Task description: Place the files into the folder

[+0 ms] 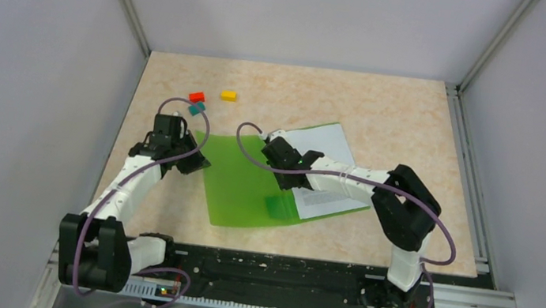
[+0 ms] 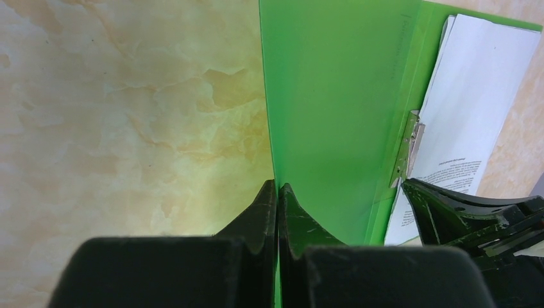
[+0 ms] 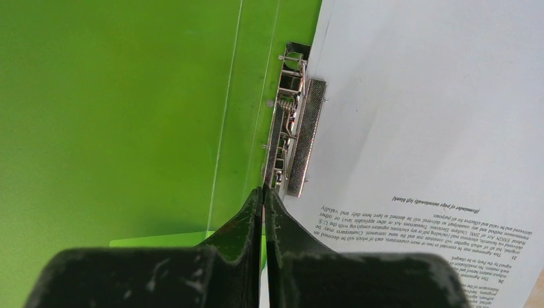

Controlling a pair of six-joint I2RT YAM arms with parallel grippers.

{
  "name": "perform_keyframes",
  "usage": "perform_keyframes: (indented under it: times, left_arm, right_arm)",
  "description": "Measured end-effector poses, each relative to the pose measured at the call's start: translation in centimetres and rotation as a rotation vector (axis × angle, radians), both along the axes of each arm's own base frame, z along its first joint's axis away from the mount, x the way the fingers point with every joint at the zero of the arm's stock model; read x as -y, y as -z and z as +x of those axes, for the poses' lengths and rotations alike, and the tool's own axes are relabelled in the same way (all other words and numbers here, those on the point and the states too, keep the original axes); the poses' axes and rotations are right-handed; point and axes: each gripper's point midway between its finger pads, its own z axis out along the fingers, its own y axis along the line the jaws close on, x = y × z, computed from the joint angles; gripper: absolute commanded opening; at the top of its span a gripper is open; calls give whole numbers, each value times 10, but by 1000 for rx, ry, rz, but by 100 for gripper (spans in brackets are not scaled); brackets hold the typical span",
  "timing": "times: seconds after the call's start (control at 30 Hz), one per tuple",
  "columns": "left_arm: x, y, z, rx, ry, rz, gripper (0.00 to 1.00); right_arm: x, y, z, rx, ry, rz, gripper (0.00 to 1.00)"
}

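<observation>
Right gripper [image 3: 263, 190] closed empty, my tips at the clip [image 3: 306, 138]; files [image 3: 436, 96] lie just right of it. Left gripper [image 2: 277, 187] pinches the folder [image 2: 333, 96] by its left edge.

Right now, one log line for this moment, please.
left pincer: shut on folder edge | right pincer: shut, tip by clip | files: lying on open folder

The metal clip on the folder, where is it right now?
In the right wrist view, the metal clip sits on the folder's spine, at the files' left edge, just beyond the shut right gripper.
</observation>
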Motion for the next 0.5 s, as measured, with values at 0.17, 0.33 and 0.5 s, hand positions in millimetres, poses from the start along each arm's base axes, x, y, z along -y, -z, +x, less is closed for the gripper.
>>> perform_keyframes:
  times: [0.17,0.33,0.5]
  left_arm:
    - [0,0,0,-2,-1,0,0]
    - [0,0,0,-2,-1,0,0]
    - [1,0,0,-3,-1,-5,0]
  right_arm:
    - [0,0,1,3,7,7,0]
    - [1,1,1,6,19,17,0]
    - [5,6,2,3,36,18,0]
